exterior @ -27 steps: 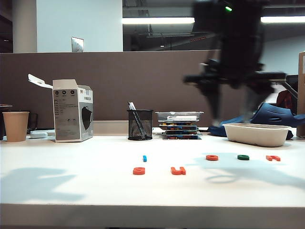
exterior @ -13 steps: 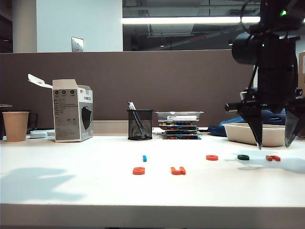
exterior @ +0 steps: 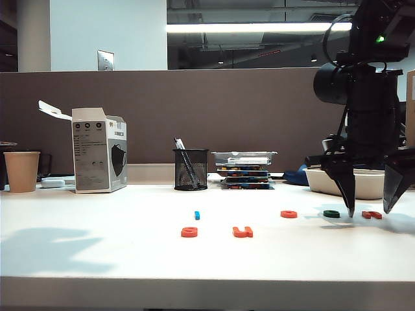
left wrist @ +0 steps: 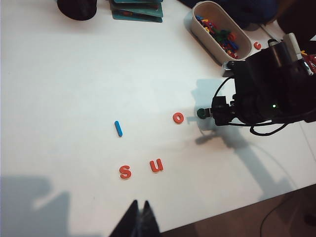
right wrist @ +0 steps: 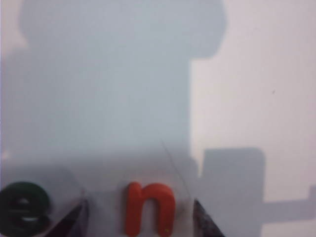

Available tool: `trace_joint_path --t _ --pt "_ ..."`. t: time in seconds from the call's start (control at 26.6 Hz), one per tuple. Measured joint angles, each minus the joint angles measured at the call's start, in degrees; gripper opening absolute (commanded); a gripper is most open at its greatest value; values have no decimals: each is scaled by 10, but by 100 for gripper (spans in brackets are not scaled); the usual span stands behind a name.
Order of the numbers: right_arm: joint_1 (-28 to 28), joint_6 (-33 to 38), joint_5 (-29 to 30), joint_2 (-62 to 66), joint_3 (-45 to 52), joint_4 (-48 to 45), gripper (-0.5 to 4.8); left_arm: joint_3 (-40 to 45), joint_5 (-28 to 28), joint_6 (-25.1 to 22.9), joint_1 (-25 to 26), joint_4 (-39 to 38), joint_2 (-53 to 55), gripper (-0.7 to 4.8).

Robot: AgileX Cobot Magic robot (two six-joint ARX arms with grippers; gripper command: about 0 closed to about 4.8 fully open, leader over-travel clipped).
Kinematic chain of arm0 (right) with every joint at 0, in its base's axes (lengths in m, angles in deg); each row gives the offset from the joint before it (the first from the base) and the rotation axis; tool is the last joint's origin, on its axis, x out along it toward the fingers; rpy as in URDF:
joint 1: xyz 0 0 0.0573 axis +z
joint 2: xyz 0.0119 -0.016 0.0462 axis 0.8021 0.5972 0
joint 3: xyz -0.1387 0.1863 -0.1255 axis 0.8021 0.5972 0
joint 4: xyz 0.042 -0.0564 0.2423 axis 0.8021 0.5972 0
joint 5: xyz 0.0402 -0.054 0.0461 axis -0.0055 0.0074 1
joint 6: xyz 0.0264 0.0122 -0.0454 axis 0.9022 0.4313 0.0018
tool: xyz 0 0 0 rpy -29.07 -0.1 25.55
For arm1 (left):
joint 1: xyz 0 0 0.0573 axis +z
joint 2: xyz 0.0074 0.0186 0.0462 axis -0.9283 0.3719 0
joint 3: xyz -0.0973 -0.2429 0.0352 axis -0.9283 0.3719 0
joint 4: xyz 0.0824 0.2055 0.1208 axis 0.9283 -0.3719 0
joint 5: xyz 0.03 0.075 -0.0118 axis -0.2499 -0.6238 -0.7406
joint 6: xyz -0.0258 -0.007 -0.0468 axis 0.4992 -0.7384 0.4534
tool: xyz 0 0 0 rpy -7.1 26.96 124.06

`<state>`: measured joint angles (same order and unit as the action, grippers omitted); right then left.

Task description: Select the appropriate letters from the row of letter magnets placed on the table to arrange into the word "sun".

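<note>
My right gripper (exterior: 368,210) low over table (exterior: 117,246), jaws apart, straddling orange "n" (right wrist: 149,208), not touching. Green "e" (right wrist: 22,213) just outside one finger. My left gripper (left wrist: 139,223) closed, empty, "s" (left wrist: 125,172) and "u" (left wrist: 156,165) ahead.

Black right arm (exterior: 363,97), looped cable, green light, pointed jaws.

Exterior low across table (exterior: 97,259); wrists overhead, only the right showing the n (right wrist: 148,207).
</note>
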<state>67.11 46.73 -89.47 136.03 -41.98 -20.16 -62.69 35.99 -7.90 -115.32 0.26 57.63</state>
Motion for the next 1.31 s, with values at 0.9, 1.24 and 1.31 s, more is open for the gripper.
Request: trace_joint_path --t 0.9,1.24,1.31 --pt "-20 0 47 -1 1 7 201 0 0 0 0 -3 0 -4" --pt "-49 -4 77 -1 1 12 198 0 0 0 0 -3 0 -4" --pt "-52 -5 77 -2 1 16 198 0 0 0 0 -3 0 -4"
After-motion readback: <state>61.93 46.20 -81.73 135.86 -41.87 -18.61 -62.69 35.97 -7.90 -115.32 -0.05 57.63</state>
